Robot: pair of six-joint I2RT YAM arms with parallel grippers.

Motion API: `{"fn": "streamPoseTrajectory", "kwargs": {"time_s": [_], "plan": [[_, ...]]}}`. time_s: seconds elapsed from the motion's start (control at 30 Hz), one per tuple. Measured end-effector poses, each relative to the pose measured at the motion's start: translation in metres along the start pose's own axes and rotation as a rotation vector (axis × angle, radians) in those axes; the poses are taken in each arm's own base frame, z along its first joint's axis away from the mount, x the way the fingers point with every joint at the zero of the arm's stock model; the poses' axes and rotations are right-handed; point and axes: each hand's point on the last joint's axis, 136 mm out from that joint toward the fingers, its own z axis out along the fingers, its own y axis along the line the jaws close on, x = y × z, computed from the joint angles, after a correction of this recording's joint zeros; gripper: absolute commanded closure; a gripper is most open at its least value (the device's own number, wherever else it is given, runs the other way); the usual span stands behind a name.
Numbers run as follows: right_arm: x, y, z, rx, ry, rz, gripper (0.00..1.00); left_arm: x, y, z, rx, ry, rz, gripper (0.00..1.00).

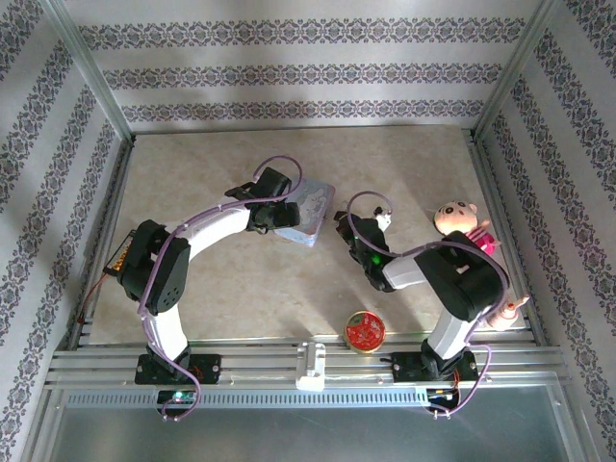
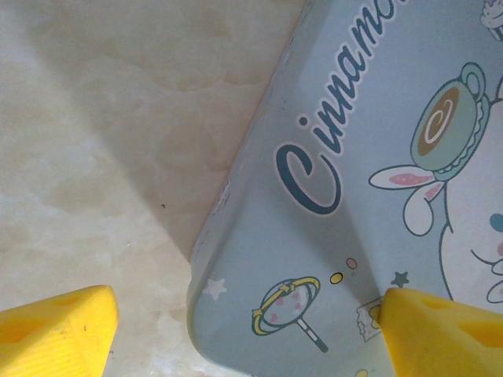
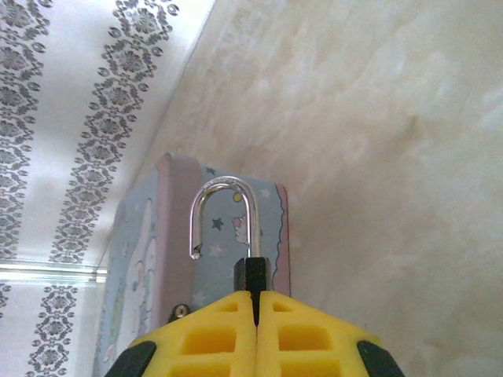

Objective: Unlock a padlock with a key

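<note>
The padlock (image 3: 251,276) has its dark body clenched between the right tool's (image 3: 255,302) yellow fingers. Its loop points up in front of the pastel tin (image 3: 141,259). One leg of the loop looks free of the body, so the lock may be sprung. The left tool (image 2: 251,338) is released, fingers wide astride the tin's corner, one over the lid, one over the counter (image 2: 94,157). Best to grip the body alone, leave the loop free to swing, and bring the left in slowly.

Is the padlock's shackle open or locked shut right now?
Open. On the padlock, one shackle leg sits in the dark body; the other end hangs free outside it.
</note>
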Motion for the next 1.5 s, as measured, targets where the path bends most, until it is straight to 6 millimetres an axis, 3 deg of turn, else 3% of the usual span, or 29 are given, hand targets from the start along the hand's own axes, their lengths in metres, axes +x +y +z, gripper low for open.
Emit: {"fn": "streamPoseTrajectory", "kwargs": {"time_s": [0.27,0.5,0.6,0.77,0.87,1.0,1.2,1.37,1.5], "plan": [[-0.016,-0.005,-0.021,0.098,0.089,-0.118,1.0,-0.007,0.004,-0.003,-0.021,-0.012,0.01,0.14],[-0.038,-0.003,-0.045,0.187,0.228,-0.264,1.0,-0.023,0.025,-0.005,-0.072,-0.037,-0.007,0.08],[-0.051,-0.017,-0.05,0.219,0.287,-0.275,1.0,-0.025,0.028,-0.007,-0.076,-0.041,-0.012,0.06],[-0.052,-0.04,-0.058,0.28,0.412,-0.312,1.0,-0.033,0.021,-0.026,-0.033,-0.074,-0.027,0.04],[-0.051,-0.039,-0.052,0.272,0.476,-0.34,1.0,-0.032,0.016,-0.045,0.015,-0.093,-0.054,0.0],[-0.052,-0.038,-0.033,0.243,0.544,-0.352,1.0,-0.017,0.019,-0.057,0.059,-0.089,-0.102,0.01],[-0.042,-0.048,-0.005,0.242,0.647,-0.365,0.99,0.015,0.031,-0.053,0.069,-0.031,-0.165,0.01],[-0.039,-0.056,0.005,0.268,0.684,-0.381,0.86,0.033,0.031,-0.049,0.116,-0.002,-0.218,0.01],[-0.046,-0.058,0.008,0.301,0.672,-0.395,0.81,0.046,0.031,-0.042,0.149,0.022,-0.265,0.01]]}}
